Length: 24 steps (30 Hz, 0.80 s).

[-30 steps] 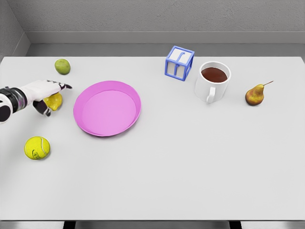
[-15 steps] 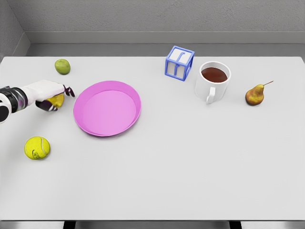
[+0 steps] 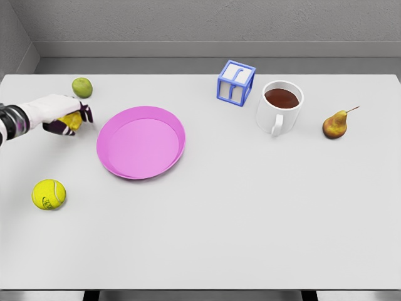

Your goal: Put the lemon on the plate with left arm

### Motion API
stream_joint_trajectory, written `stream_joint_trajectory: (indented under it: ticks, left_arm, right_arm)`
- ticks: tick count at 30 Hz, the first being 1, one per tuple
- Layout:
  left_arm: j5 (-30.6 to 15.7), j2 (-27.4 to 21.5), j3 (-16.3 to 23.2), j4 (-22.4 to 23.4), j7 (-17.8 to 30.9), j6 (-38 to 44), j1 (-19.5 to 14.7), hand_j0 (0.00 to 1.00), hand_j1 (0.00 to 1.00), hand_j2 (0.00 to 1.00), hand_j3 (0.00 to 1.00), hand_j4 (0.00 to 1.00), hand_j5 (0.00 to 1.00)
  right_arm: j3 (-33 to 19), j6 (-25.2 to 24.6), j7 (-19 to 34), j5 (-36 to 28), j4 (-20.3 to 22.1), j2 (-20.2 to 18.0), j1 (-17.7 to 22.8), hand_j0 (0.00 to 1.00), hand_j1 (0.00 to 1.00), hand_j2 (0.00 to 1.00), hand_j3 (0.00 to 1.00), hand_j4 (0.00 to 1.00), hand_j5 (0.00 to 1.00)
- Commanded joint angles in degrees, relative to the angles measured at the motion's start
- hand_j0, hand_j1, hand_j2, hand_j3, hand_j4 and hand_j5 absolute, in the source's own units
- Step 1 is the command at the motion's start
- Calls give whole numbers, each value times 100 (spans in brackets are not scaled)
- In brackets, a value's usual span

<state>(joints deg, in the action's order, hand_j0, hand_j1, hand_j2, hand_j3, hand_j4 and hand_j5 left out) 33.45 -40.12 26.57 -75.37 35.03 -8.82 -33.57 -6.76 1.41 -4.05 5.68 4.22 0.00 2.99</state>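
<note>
So the grasp looks done, with the left hand (image 3: 62,116) curled tight around the lemon (image 3: 71,121), which sits inside its fingers, while the carry to the plate (image 3: 119,164), just to the hand's right and empty, remains.

Simulated test setup: plain white table (image 3: 250,219), bare grey wall (image 3: 207,22), assorted props scattered, no furnishings.
</note>
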Motion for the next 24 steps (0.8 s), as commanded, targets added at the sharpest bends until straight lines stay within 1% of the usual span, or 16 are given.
stream_joint_trajectory:
  ticks: [1, 7, 8, 10, 12, 13, 16, 24]
  left_arm:
    - [-14, -83, -91, 4, -3, 3, 0, 54, 54, 54, 54, 54, 54]
    - [-93, -66, -135, -13, -3, -6, -44, 55, 55, 55, 55, 55, 55]
    - [-190, -66, -135, -13, -3, -6, -53, 55, 55, 55, 55, 55, 55]
    - [-243, -66, -135, -83, -3, -15, -88, 55, 55, 55, 55, 55, 55]
    - [-515, -66, -135, -189, -3, -243, -97, 56, 56, 56, 56, 56, 56]
    - [-568, -66, -135, -189, -3, -279, -105, 56, 56, 56, 56, 56, 56]
    - [-586, -22, -135, -198, -3, -296, -114, 56, 56, 56, 56, 56, 56]
    - [-594, -22, -135, -505, -3, -296, -105, 56, 56, 56, 56, 56, 56]
  right_arm:
    - [-1, 0, 0, 3, 0, 0, 0, 100, 100, 100, 100, 100, 100]
    - [-1, 0, 0, -6, 0, 0, 0, 100, 100, 100, 100, 100, 100]
    - [-1, 0, 0, 3, 0, 0, 9, 100, 100, 100, 100, 100, 100]
    - [-1, 0, 0, -6, 0, 0, 0, 100, 100, 100, 100, 100, 100]
    - [-1, 0, 0, 3, 0, 0, 0, 100, 100, 100, 100, 100, 100]
    - [-1, 0, 0, 3, 0, 0, 0, 100, 100, 100, 100, 100, 100]
    - [-1, 0, 0, 3, 0, 0, 0, 100, 100, 100, 100, 100, 100]
    - [-1, 0, 0, 3, 0, 0, 0, 100, 100, 100, 100, 100, 100]
